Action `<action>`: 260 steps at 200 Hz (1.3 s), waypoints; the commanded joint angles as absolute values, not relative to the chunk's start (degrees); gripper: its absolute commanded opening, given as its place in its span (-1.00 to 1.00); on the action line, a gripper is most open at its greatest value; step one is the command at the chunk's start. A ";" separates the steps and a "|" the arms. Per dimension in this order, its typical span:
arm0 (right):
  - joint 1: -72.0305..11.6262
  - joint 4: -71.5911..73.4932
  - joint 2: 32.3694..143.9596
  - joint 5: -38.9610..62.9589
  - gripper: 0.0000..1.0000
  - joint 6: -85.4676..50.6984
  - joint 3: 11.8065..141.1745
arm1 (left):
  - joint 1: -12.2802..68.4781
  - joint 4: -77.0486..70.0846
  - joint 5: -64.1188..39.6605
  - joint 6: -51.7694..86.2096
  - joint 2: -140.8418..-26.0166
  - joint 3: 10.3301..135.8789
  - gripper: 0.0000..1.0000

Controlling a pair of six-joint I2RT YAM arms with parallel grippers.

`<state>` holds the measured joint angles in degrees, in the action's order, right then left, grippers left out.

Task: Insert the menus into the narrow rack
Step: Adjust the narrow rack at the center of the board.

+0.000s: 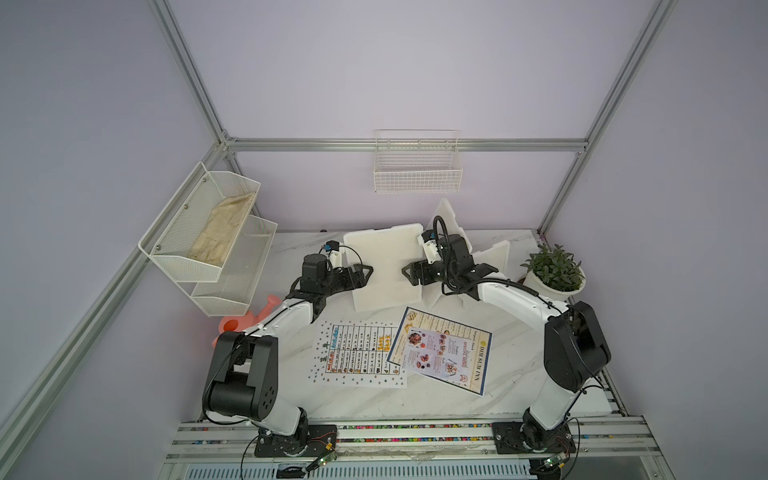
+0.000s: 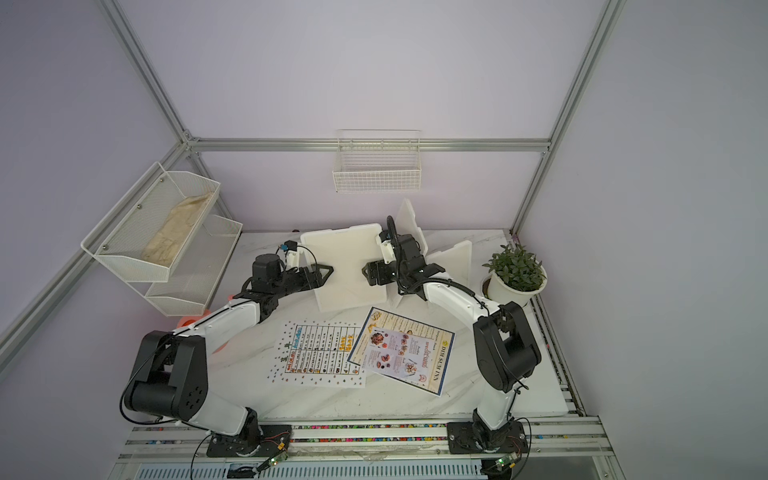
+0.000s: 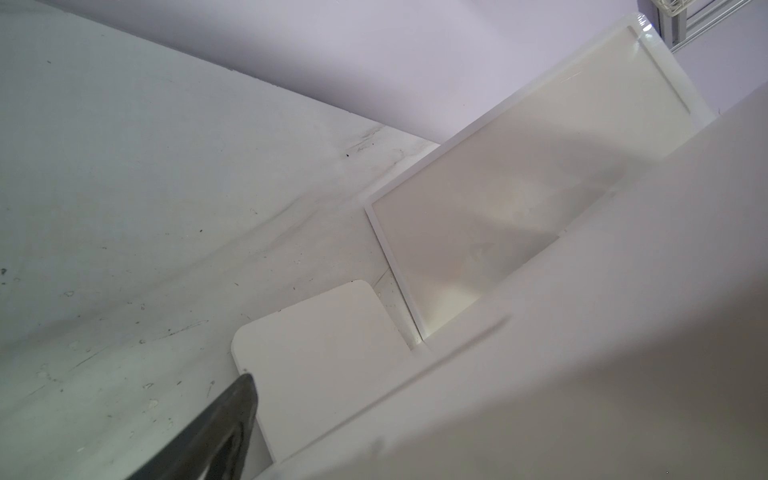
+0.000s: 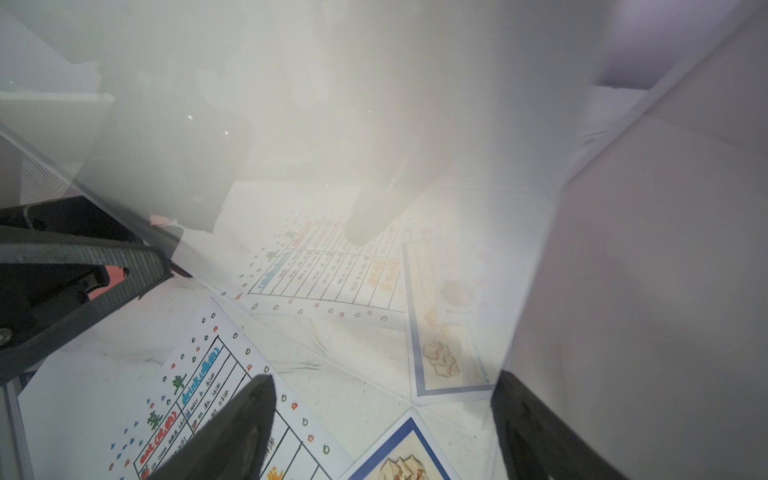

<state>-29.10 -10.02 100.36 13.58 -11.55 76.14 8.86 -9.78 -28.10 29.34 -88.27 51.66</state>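
— Lavender walls, marble table (image 1: 415, 399). Where are the menus?

— All three lie flat on it, lower centre in both top views, in front of the rack (image 1: 386, 266) and apart from it. The grid sheet (image 1: 357, 353) is on the left. The DIM SUM INN sheet (image 1: 482, 357) sits askew to its right, with a corner lapping over the grid sheet's edge. The leaflet (image 1: 436, 353) rests on top of the DIM SUM INN sheet.

— And the rack?

— White panels standing at mid-frame, against the back of the table. No sheet shows between the panels.

— The arms?

— Both reach to the big front panel. The left gripper (image 1: 369, 272) is at the panel's left edge and the right gripper (image 1: 405, 272) at its right edge, tips facing each other.

— Are the jaws apart?

— On the right, yes: its wrist view shows the fingers (image 4: 249, 415) spread wide over the grid sheet, pinching nothing. On the left I cannot tell. Its wrist view shows one finger (image 3: 237, 411), and a white panel hides the rest.
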 commanded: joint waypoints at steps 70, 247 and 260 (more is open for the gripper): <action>-30.06 -7.80 94.76 20.44 0.67 -12.22 71.52 | 9.41 -11.68 -25.07 29.74 -86.06 50.21 1.00; -30.59 -12.89 89.03 10.53 0.85 -12.88 69.41 | 7.12 -5.33 -14.92 31.50 -75.85 44.44 1.00; -30.63 -13.49 87.28 10.43 0.85 -13.31 68.43 | 7.12 -2.68 -13.38 32.25 -72.64 42.56 1.00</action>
<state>-30.30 -11.25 91.48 13.41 -13.02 68.58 7.51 -6.96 -19.03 30.74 -78.74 46.17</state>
